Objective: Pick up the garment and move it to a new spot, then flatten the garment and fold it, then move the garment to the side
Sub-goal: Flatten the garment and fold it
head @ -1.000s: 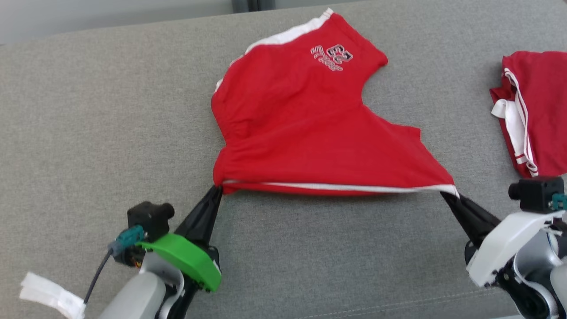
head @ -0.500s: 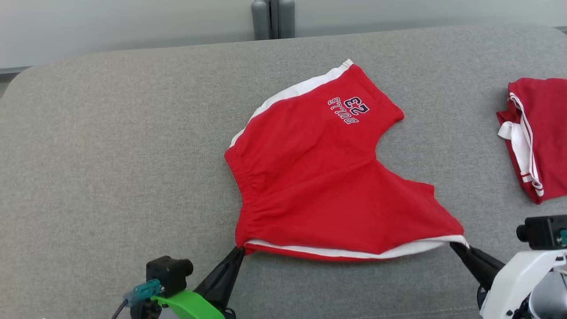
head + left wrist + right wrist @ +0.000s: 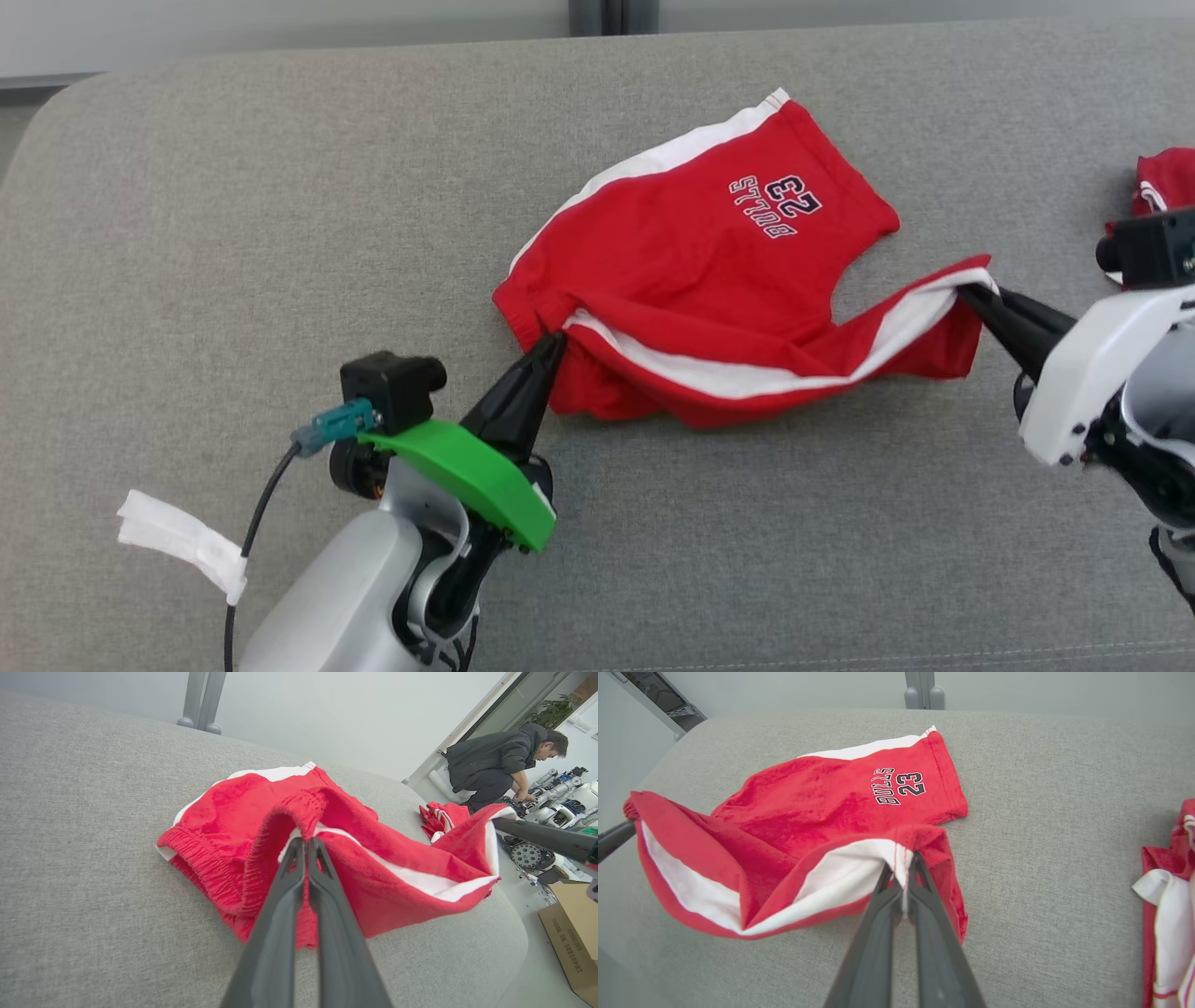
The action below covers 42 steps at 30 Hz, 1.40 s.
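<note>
Tape in a white strip [image 3: 182, 541] hangs off the left arm's cable at the near edge of the head view, beside the green bracket [image 3: 467, 471] on that wrist. Ahead of it the left gripper [image 3: 557, 340] has its two dark fingers pressed together on the elastic waistband corner of the red garment [image 3: 709, 252], a pair of shorts with a white side stripe; the left wrist view shows the band bunched into a raised peak at the fingertips. Across to the right, the right gripper [image 3: 967, 295] is likewise clamped on the garment, pinching the white-edged hem of one leg and holding it above the grey fabric-covered desk [image 3: 233, 233]. Between the two grips the near side of the shorts is lifted and turned towards the far side, its white stripe sagging in a shallow curve; whether the lowest fold touches the desk I cannot tell. Farther off, the other leg lies flat near the middle of the desk, its print [image 3: 775, 201] reading BULLS 23. A second red and white garment [image 3: 1153, 177] lies bundled at the right edge, well apart from the shorts. Grey posts [image 3: 611, 14] stand past the far edge, and in the left wrist view a person [image 3: 495, 765] in dark clothes crouches on the floor beyond a cardboard box [image 3: 572, 933]
</note>
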{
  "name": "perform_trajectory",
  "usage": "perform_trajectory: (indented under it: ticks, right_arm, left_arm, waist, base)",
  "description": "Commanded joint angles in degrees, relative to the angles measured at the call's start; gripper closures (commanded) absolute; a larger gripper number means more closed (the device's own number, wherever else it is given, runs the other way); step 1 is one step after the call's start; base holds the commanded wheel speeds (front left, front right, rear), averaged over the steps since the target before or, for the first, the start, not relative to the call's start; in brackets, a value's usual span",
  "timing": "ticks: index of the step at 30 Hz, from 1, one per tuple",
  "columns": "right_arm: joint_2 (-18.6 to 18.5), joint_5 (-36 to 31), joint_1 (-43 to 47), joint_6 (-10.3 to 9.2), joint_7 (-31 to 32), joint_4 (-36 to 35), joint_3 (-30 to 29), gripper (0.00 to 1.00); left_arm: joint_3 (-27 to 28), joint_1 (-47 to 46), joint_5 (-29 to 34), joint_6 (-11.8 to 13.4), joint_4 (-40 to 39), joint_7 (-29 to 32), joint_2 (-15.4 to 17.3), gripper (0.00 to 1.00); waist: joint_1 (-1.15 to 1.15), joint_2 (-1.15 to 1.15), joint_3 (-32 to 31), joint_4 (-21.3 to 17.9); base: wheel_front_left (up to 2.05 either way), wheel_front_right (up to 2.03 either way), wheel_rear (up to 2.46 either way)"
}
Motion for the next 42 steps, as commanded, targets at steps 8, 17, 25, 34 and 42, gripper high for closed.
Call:
perform_trajectory:
  ticks: [8, 17, 25, 34, 42]
  right_arm:
    - [-3.8, -1.3, -16.6, 0.02, -5.0, 11.3, 8.2, 1.00]
    - [-3.1, -7.0, -29.1, 0.01, -9.2, 24.9, 12.2, 1.00]
    - [-1.0, -10.0, -37.1, 0.01, -12.4, 33.6, 14.3, 1.00]
    - [0.5, -12.4, -43.3, 0.01, -17.0, 41.1, 15.5, 1.00]
    - [1.6, -10.5, -45.5, 0.01, -20.4, 44.8, 17.6, 0.00]
  left_arm:
    - [1.9, -8.4, 0.9, 2.5, 6.9, -1.9, -4.3, 1.00]
    - [2.8, -14.7, 0.9, 5.2, 13.2, -5.5, -7.8, 1.00]
    - [2.1, -18.7, -0.5, 4.8, 16.8, -7.7, -8.8, 1.00]
    - [0.2, -22.1, -3.1, 4.9, 19.2, -9.3, -9.1, 1.00]
    - [-1.6, -23.5, -5.0, 4.4, 20.8, -10.9, -9.1, 0.00]
  waist:
    - [0.00, 0.00, 5.6, 3.1]
    - [0.00, 0.00, 11.0, 5.9]
    - [0.00, 0.00, 13.8, 7.3]
    - [0.00, 0.00, 14.6, 8.1]
    - [0.00, 0.00, 14.1, 7.6]
  base:
    - [0.00, 0.00, 0.00]
    - [0.00, 0.00, 0.00]
    - [0.00, 0.00, 0.00]
    - [0.00, 0.00, 0.00]
    - [0.00, 0.00, 0.00]
